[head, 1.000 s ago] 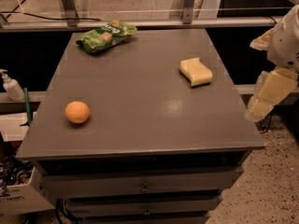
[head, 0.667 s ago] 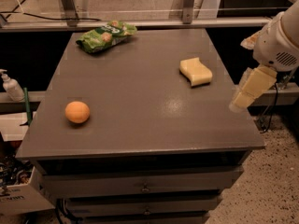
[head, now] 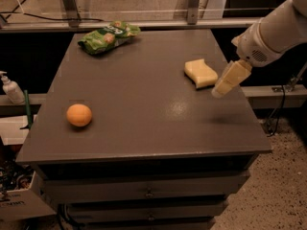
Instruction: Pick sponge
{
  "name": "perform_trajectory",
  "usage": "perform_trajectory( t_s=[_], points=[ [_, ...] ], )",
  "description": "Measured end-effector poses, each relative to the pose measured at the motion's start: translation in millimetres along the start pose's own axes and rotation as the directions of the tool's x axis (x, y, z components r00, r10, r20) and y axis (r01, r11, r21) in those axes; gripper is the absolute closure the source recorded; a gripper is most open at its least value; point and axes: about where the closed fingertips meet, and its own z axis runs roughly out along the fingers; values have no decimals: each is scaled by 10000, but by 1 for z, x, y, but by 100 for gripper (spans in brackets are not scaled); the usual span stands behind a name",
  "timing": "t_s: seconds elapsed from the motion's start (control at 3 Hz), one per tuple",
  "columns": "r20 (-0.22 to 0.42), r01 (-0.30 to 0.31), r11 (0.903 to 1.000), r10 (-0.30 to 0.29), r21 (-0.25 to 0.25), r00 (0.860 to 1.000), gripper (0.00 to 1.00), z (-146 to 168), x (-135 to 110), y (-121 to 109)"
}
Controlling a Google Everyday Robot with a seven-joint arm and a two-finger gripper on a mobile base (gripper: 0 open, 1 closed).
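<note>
The pale yellow sponge (head: 200,73) with wavy sides lies flat on the dark grey table (head: 144,109), at its right side. My gripper (head: 221,89) hangs from the white arm that comes in from the upper right. It hovers above the table just to the right of the sponge, close to it and apart from it. Its pale yellow blocky fingers point down and to the left. It holds nothing.
An orange ball (head: 79,115) sits near the table's left front. A green snack bag (head: 108,36) lies at the back left. A soap bottle (head: 10,88) stands on a ledge left of the table. Drawers are under the tabletop.
My arm has swung in from the right edge of the table toward the left and down, so the gripper now hangs right beside the sponge. Nothing on the table has moved.
</note>
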Motion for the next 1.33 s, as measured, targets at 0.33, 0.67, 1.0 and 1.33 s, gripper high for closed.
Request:
perform_trajectory(
  t_s=[0.33, 0.67, 1.0, 1.33],
  points=[
    [374, -408, 9991, 413, -145, 9984, 0, 36, -5, -15],
    [626, -722, 9968, 742, -342, 9953, 0, 62, -7, -20],
    [752, -931, 9946, 963, -455, 9925, 0, 77, -8, -24],
    [773, -1060, 9929, 1100, -541, 9909, 17, 88, -6, -25]
  ],
)
